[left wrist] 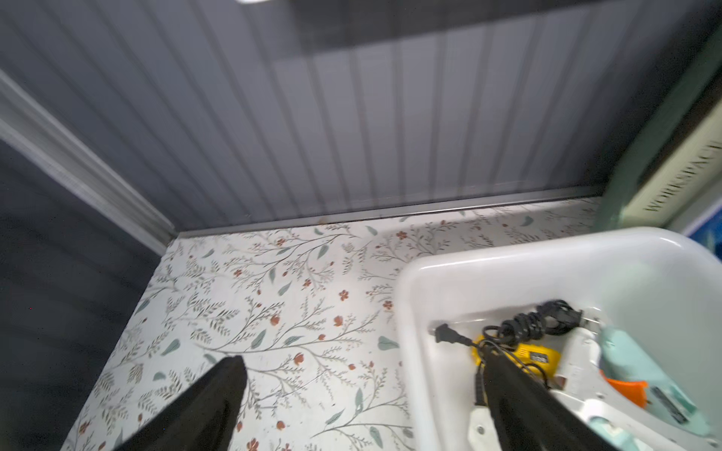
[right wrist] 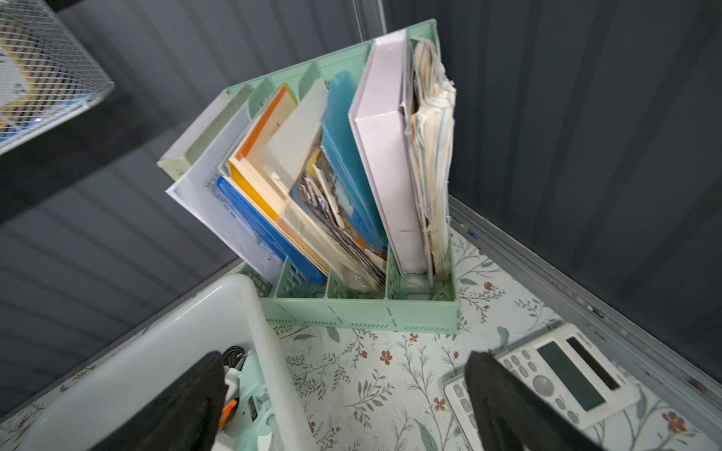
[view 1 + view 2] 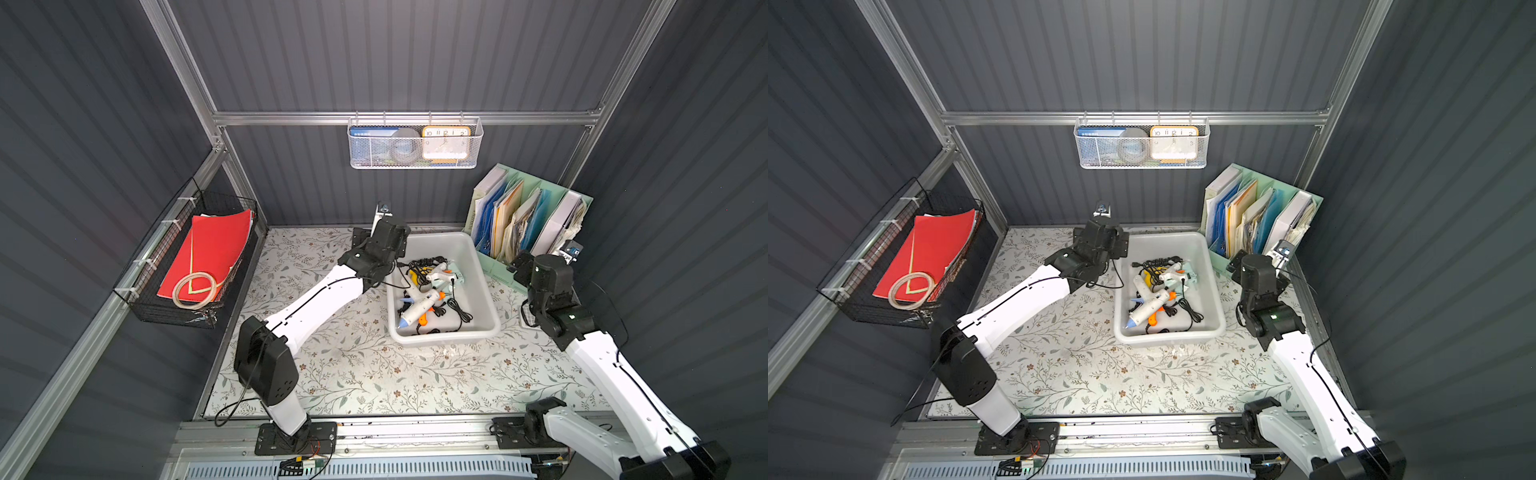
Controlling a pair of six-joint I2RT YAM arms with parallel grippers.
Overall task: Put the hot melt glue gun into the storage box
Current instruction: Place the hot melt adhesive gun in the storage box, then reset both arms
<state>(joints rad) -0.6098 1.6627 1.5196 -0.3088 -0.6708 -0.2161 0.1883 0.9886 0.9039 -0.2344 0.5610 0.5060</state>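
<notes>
The storage box [image 3: 482,274] sits on the flowery table [image 3: 353,374], near the back wall. Inside it I can see a pile of glue guns with black cords all tangled up. In both top views there is a white glue gun [image 3: 419,309] with a blue tip and an orange trigger lying on top, a mint green one [image 3: 446,272] behind it, and a yellow one [image 1: 519,357] peeking out underneath.

The left gripper [image 1: 363,386] hangs over the box's left rim, with one finger over the table and the other over the box. Its fingers are wide apart and hold nothing. The right gripper [image 2: 344,390] is by the box's right side, near the green file rack [image 2: 363,308] and a white calculator [image 2: 562,378]. Its fingers are wide apart too, and empty.

I see no glue gun lying out on the table. So I think the putting-in part looks done, and the left arm is at the letting-go step. Next, I guess both arms just need to lift up and move away, without snagging a cord or bumping the box.
</notes>
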